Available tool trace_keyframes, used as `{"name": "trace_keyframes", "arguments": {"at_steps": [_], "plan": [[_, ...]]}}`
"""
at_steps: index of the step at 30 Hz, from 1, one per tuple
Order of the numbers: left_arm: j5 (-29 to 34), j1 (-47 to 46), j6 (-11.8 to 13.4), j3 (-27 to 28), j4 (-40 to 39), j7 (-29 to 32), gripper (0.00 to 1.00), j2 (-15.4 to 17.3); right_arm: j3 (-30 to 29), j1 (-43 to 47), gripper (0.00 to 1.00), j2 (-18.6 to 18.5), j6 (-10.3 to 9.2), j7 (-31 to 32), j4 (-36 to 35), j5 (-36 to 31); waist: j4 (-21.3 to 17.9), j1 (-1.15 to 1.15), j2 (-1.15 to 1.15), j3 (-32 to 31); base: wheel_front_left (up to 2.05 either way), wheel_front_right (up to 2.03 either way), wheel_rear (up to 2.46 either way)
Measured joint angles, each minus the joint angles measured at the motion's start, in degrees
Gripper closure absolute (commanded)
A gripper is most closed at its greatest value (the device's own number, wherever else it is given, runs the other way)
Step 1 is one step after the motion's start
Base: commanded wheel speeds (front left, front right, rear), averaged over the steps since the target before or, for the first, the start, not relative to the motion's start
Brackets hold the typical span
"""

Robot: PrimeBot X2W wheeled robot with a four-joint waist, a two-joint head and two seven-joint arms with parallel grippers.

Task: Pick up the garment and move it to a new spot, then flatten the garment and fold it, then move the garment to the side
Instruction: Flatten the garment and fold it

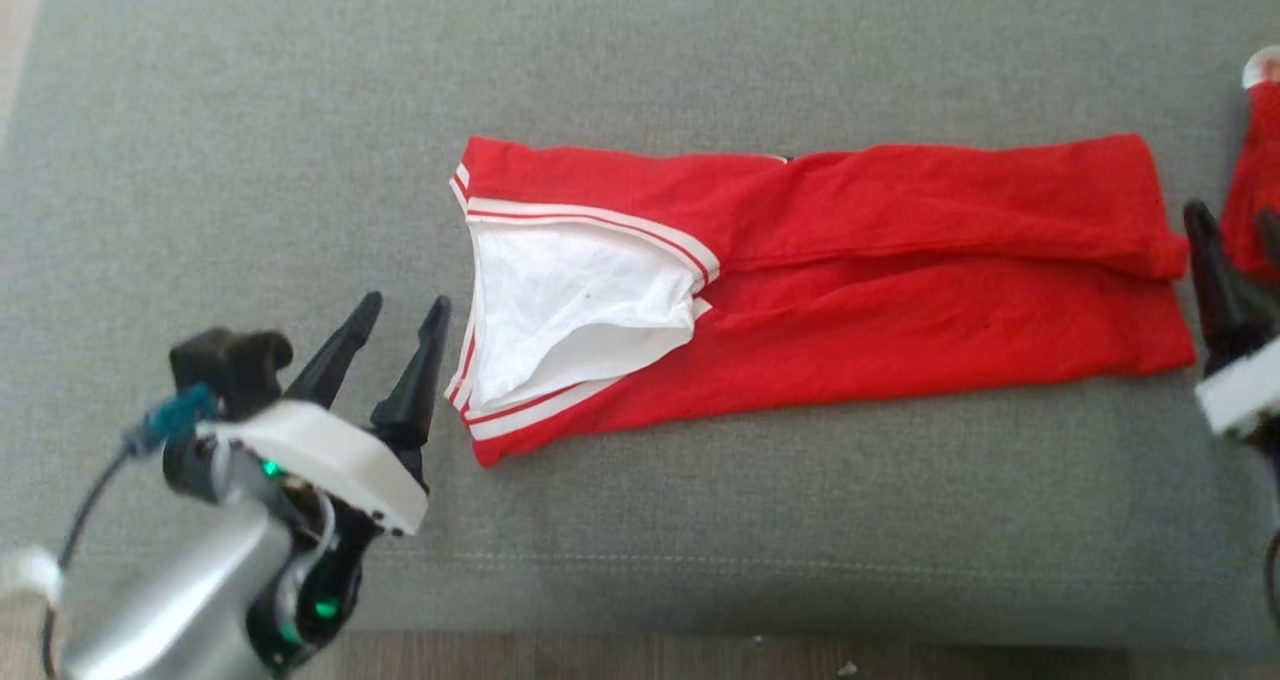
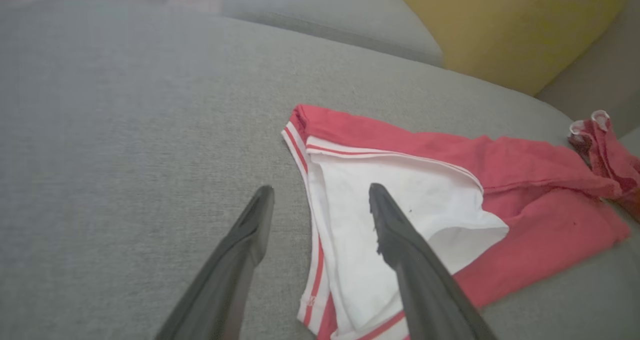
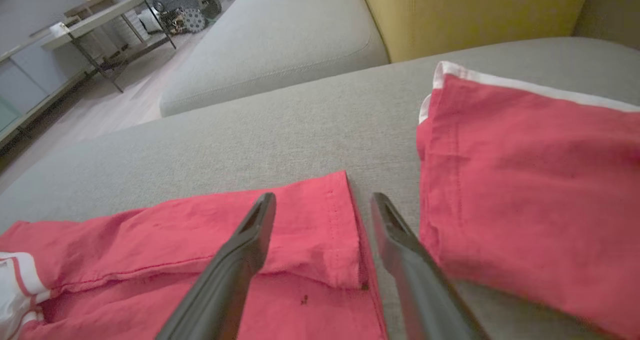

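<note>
**Head view.** One red garment (image 1: 820, 290) is lying flat on the grey sofa (image 1: 250, 90). Its long axis is running left to right, with the white-lined waistband at the left. The left end effector (image 1: 404, 303) is being held wide and empty just beside the waistband. The right end effector (image 1: 1232, 215), equally wide and empty, is hovering at the hem end. Each arm is therefore being judged nearer to its own end. A second red garment (image 1: 1262, 150) is lying at the right edge, so two garments are being counted.

**Left wrist view.** The waistband is being seen ahead and to the right of the parted fingers. One yellow cushion (image 2: 500, 25) is standing behind.

**Right wrist view.** The hem is lying directly ahead of the parted fingers. The second garment is being kept apart from it by a strip of sofa.
</note>
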Motion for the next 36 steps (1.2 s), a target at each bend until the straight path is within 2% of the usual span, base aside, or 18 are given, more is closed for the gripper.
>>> {"name": "trace_keyframes", "arguments": {"at_steps": [4,8,11,15,22,27,32,33,34,35,36], "plan": [[12.4,8.3,4.1,10.0,-3.7,0.0,0.0,-5.4,-2.0,3.6,0.0,4.0,-0.01,-4.4,0.2,-2.1,0.2,0.0,0.0,-1.9,0.0,0.0,0.0],[24.4,14.0,5.7,14.9,-6.5,0.0,0.0,-10.9,-4.6,4.4,0.0,6.8,0.0,-5.9,3.1,-3.8,1.1,0.0,0.0,-3.1,0.0,0.0,0.0],[31.5,16.8,6.2,16.5,-6.7,0.0,0.0,-13.9,-7.4,4.1,0.0,7.8,0.0,-6.2,6.2,-5.2,2.2,0.0,0.0,-3.6,0.0,0.0,0.0],[38.3,18.8,5.4,16.9,-6.8,0.0,0.0,-17.2,-11.5,1.5,0.0,8.2,0.0,-4.3,11.1,-8.9,3.9,0.0,0.0,-3.8,0.0,0.0,0.0],[46.6,18.9,4.1,17.4,-6.9,0.0,0.0,-20.7,-15.1,-5.4,0.0,7.6,0.0,2.0,16.7,-19.7,6.7,0.0,0.0,-3.3,0.0,0.0,0.0],[52.7,18.9,4.2,17.3,-6.4,0.0,0.0,-20.9,-16.1,-6.8,0.0,7.0,0.0,7.5,19.7,-26.7,7.9,0.0,0.0,-2.7,0.0,0.0,0.0],[54.6,18.9,4.5,17.4,-6.3,0.0,0.0,-21.3,-16.7,-7.1,0.0,7.5,0.0,13.7,19.3,-27.2,8.2,0.0,0.0,-3.0,0.0,0.0,0.0],[54.8,19.0,4.5,17.4,-6.3,0.0,0.0,-21.3,-16.7,-7.1,0.09,7.7,0.0,14.5,19.0,-26.9,8.2,0.0,0.0,-3.1,0.0,0.0,0.0],[55.1,19.0,4.5,17.5,-6.3,0.0,0.0,-21.3,-16.7,-7.0,0.5,8.0,0.0,15.1,18.6,-26.2,8.1,0.0,0.0,-3.2,0.0,0.0,0.0],[55.2,19.1,4.5,17.5,-6.3,0.0,0.0,-21.4,-16.6,-6.9,1.0,8.2,0.0,15.6,18.4,-25.4,7.9,0.0,0.0,-3.3,0.0,0.0,0.0],[55.2,19.2,4.5,17.5,-6.4,0.0,0.0,-21.4,-16.3,-6.6,1.0,8.3,0.0,15.9,18.1,-24.7,7.8,0.0,0.0,-3.5,0.0,0.0,0.0]]}}
